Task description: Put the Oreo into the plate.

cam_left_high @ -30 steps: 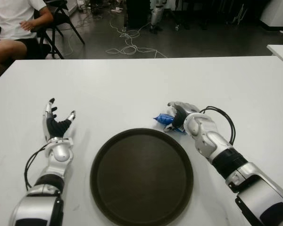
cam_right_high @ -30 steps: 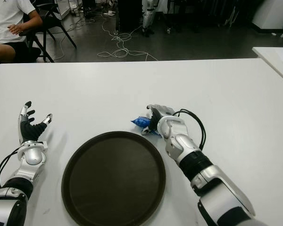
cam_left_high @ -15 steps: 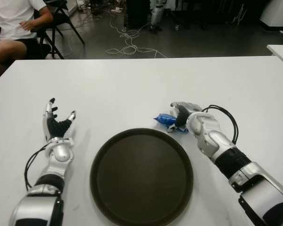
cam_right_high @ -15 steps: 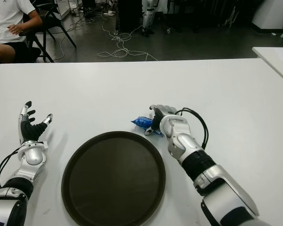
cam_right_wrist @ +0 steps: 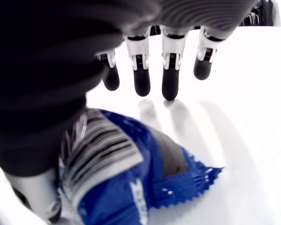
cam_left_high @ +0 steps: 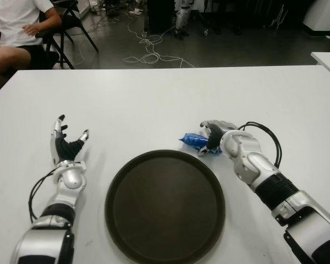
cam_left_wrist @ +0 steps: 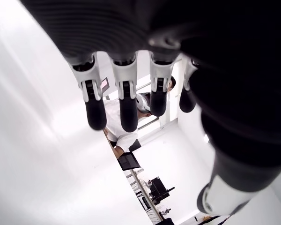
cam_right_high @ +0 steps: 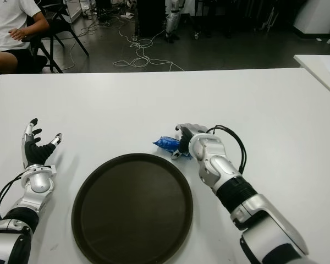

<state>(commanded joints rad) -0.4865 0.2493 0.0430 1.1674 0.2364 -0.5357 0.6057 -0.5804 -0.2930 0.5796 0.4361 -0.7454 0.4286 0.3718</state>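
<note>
Low in the centre, a round dark plate (cam_left_high: 165,206) on the white table (cam_left_high: 154,99), bare inside. At lower left, beside the plate's left rim, the left hand (cam_left_high: 67,146), palm facing inward, fingers (cam_left_wrist: 94,110) straight and spread, holding nothing. At centre right, just past the plate's upper-right rim, the right hand (cam_left_high: 213,137), set down over the near end of the blue Oreo pack (cam_left_high: 192,140); fingers (cam_right_wrist: 171,82) stretched out straight above the tabletop, not curled round the wrapper, the pack lying under the palm and thumb; no firm grip visible. Pack flat on the table, outside the plate, close to the rim but apart from it, crimped end pointing toward frame left. Black cable (cam_left_high: 264,137) looping off the right forearm. Farther back, bare tabletop to the far edge. Beyond, at upper left, a seated person (cam_left_high: 16,27) in a white shirt on a chair; at top centre, cords (cam_left_high: 148,52) tangled on the dark floor.
</note>
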